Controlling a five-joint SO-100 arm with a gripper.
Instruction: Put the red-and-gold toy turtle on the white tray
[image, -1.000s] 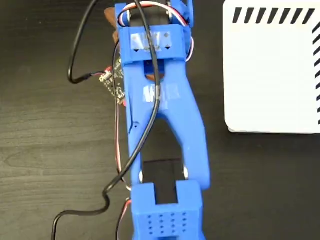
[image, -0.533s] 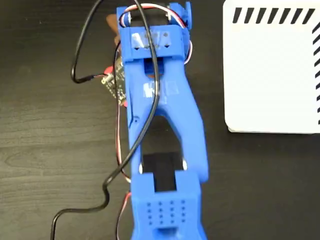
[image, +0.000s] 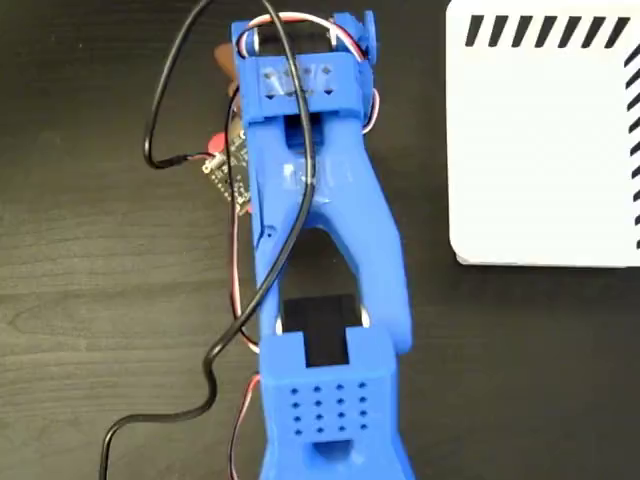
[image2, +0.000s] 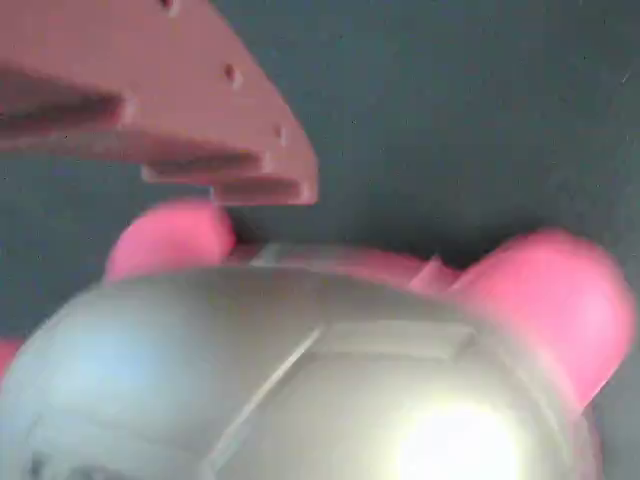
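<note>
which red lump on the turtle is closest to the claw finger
The left lump in the wrist view, just under the claw finger tip; the bigger right lump sits well off to the side.

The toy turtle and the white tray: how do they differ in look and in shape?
1. The toy turtle has a shiny domed shell with pinkish-red feet at its edge; the white tray is plain white with short black stripes along its edges.
2. The turtle is rounded and bulging; the tray is flat, with a rounded corner.
3. In the fixed view the tray lies open at the right, while the blue arm hides the turtle.

Both rest on the dark table.
</note>
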